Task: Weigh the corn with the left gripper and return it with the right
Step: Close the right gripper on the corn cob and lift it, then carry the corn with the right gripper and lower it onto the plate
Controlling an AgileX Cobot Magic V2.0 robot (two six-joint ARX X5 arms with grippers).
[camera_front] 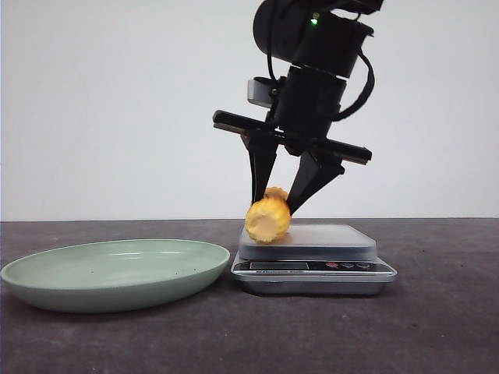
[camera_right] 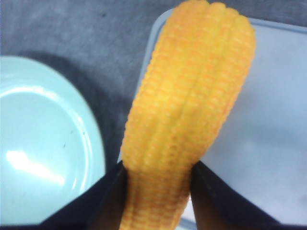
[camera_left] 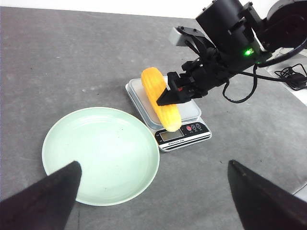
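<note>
**Corn gripped over the scale**

Over the left side of the scale (camera_front: 313, 261), the right gripper (camera_front: 278, 204) is clamped on the corn (camera_front: 267, 219), one black finger on each side of the cob. From the front, the cob's paler cut end faces the camera and is over the scale, just inside its left rim. Whether the cob's underside touches the weighing platform or sits just above it cannot be told. In the left wrist view the corn (camera_left: 159, 98) lies tilted across the platform of the scale (camera_left: 189, 135), its lower end near the display and buttons. The right wrist view shows the corn (camera_right: 187, 110) running lengthwise away from the fingers (camera_right: 112, 201), with the platform under its far part and the green plate (camera_right: 29, 143) off to one side.

The pale green plate sits on the dark counter (camera_front: 437, 327) just left of the scale, nearly touching it, toward the counter's left edge.

The left gripper (camera_left: 153, 196) hangs above the near side of the counter, its two fingers spread wide apart with nothing between them.
</note>
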